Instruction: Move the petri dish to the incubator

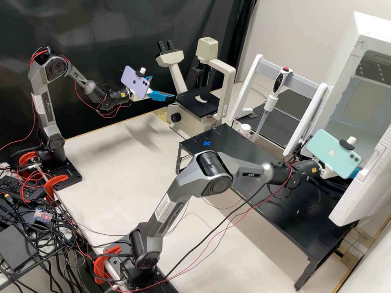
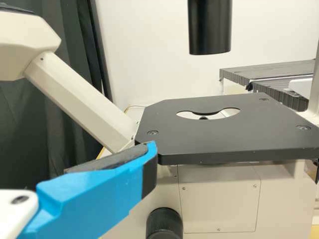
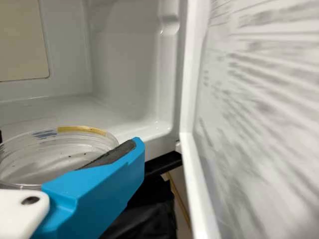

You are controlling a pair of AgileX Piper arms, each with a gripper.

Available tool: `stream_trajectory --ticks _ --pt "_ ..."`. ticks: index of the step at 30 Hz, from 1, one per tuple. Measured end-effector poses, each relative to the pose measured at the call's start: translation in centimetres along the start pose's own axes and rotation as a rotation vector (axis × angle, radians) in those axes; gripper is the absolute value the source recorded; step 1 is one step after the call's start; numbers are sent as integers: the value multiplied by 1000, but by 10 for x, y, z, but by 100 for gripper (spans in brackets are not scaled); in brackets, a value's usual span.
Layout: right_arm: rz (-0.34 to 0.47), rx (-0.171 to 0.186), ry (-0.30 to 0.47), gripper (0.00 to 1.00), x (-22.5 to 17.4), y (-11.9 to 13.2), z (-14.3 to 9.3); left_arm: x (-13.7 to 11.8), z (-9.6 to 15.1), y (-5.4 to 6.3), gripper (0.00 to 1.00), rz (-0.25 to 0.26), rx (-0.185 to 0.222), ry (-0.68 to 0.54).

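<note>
Look to the right of the scene for the petri dish (image 3: 45, 162): held at the mouth of the incubator (image 3: 124, 64), beside the swung-back door (image 3: 249, 124). Looks clear, light and stiff, probably plastic, with a yellow strip (image 3: 82, 129) along the far rim. Likely to slip under a slack grip and to crack under a hard one. Best taken by the side wall, kept level and squeezed lightly, in case of a loose lid.

Gripped so in the right gripper (image 3: 68, 141), with fingers spread to about the dish's breadth and a dark pad (image 3: 112, 153) against the wall. Cannot make out how firmly. Far left, by the microscope (image 1: 197, 103), see the left gripper (image 1: 163, 87) with fingers parted, holding nothing. Carry on inward, probably, then lower onto the chamber floor (image 3: 107, 117); beware of knocking the sill or door.
</note>
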Motion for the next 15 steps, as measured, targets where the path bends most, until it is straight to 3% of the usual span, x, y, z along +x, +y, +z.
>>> stream_trajectory --ticks 9,15 --pt "-43 17 -9 0 43 -10 -13 0 0 0 100 0 0 0" --pt "-47 -38 -11 0 58 -21 -16 0 0 0 100 0 0 0"
